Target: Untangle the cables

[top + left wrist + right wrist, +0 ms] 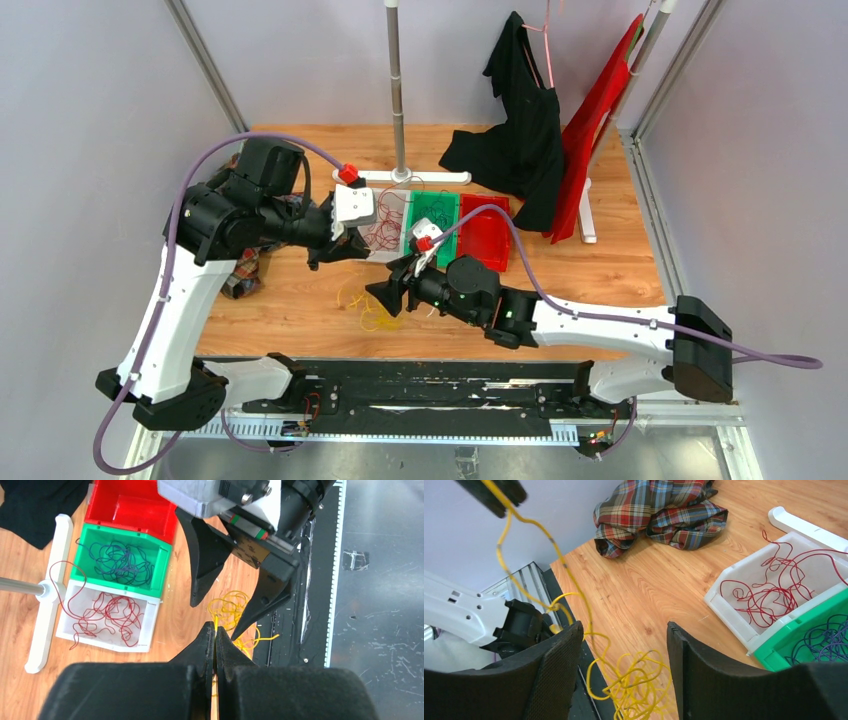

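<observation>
While the left gripper (215, 631) is clamped tight on one strand of the yellow cables (634, 685), the right gripper (623, 630) is spread wide, gripping nothing. The strand runs up from the yellow bunch to the left fingertips, lifted off the table (649, 590). The rest of the bunch lies on the wood near the front edge, below the right jaws. Red cables (112, 612) are in the white bin (107, 645), with one loop spilling over its rim onto the stand base (47, 595). Blue cables (120, 562) are in the green bin (164, 565), which touches the white one. Red bin (130, 505) is next in the row. Plaid cloth (659, 510) is bunched on the table, well apart from the bins.
</observation>
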`<state>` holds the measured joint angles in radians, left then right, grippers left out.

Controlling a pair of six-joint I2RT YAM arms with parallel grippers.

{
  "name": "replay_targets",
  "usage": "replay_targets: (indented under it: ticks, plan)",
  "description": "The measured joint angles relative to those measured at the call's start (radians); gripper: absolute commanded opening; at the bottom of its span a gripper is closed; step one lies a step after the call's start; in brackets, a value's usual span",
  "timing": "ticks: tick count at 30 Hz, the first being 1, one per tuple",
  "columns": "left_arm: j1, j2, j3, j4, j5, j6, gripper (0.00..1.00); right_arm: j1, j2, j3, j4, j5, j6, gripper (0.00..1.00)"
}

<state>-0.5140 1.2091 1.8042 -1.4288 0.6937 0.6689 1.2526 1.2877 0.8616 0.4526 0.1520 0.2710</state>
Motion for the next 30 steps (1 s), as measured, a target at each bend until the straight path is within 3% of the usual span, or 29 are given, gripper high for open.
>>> replay_targets:
  ticks: [3,9,16,30]
  plan:
    - [0.0,0.0,0.008,-0.002,0.0,0.0,0.0,0.0,0.027,0.017,-0.004,0.013,-0.006,0.54]
    - [0.0,0.0,0.026,-0.002,0.004,-0.009,0.0,0.0,0.098,0.078,0.013,0.044,-0.011,0.56]
    - [0.0,0.003,0.057,-0.009,0.018,-0.029,0.0,0.0,0.214,0.113,0.07,0.06,-0.026,0.36]
    - [-0.002,0.074,0.415,-0.024,-0.007,-0.08,0.0,-0.002,0.291,-0.092,0.241,0.139,0.046,0.23]
